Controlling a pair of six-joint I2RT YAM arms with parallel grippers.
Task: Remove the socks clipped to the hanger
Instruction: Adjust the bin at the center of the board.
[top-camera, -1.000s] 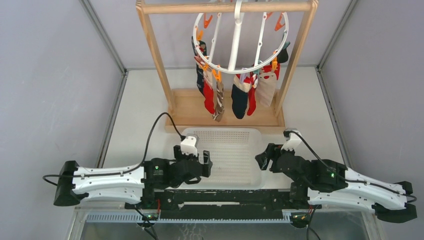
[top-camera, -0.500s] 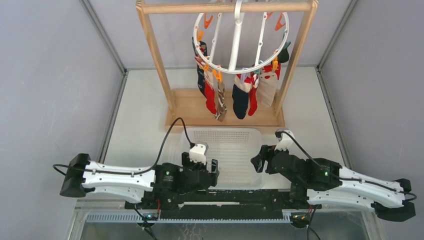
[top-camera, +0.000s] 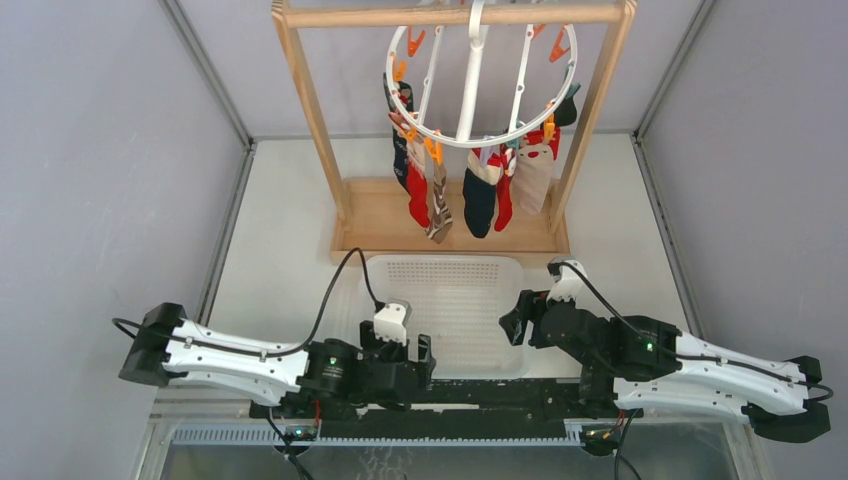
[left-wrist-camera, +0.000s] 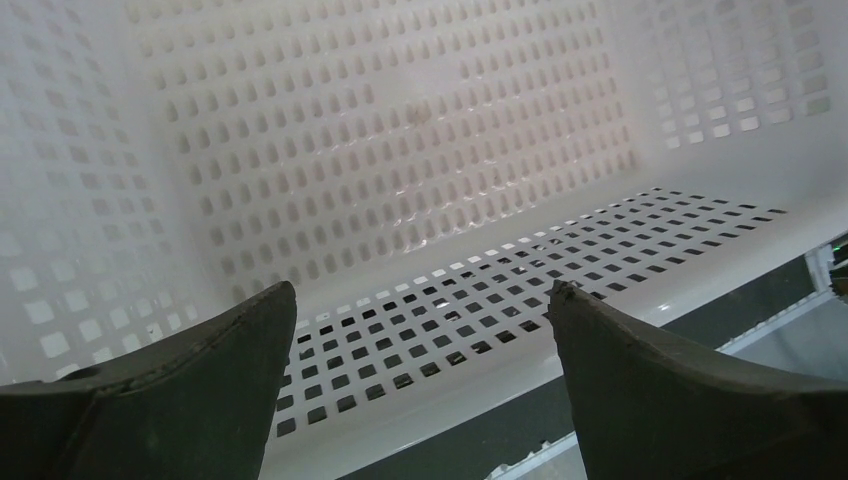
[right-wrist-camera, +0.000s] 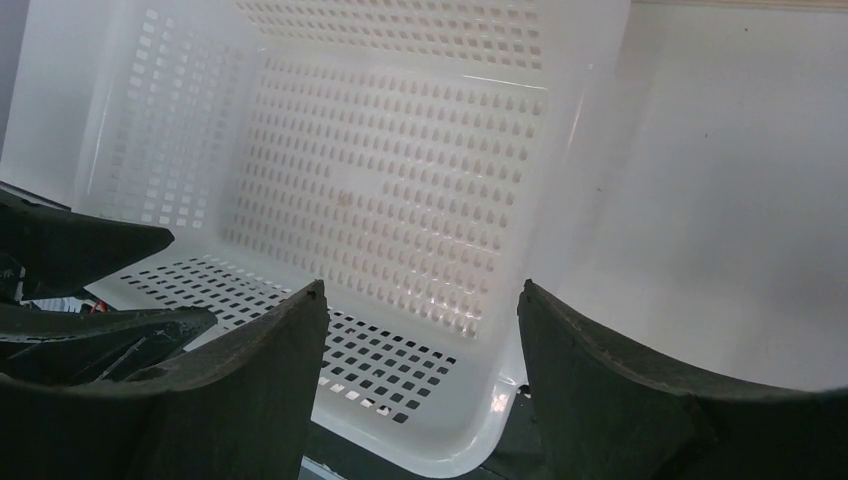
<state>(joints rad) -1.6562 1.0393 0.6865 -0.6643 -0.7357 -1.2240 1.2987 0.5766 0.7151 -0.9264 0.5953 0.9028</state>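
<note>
The round white hanger (top-camera: 470, 140) hangs by its hook from the top bar of a wooden rack. Several socks (top-camera: 481, 195), red, navy, striped and cream, hang from its orange clips along the near rim. My left gripper (top-camera: 418, 350) is open and empty at the near left edge of the white basket; in the left wrist view it (left-wrist-camera: 420, 300) faces the basket's perforated wall. My right gripper (top-camera: 512, 322) is open and empty at the basket's near right corner, and in the right wrist view it (right-wrist-camera: 420, 295) sits above that corner. Both are far below the socks.
A white perforated basket (top-camera: 445, 265) lies on the table between the arms and the rack. The wooden rack's base (top-camera: 370, 225) and two uprights stand behind it. Grey walls close in both sides.
My left arm has swung back and very slightly to the right, bringing its gripper to the basket's near left edge. My right gripper has shifted slightly left.
</note>
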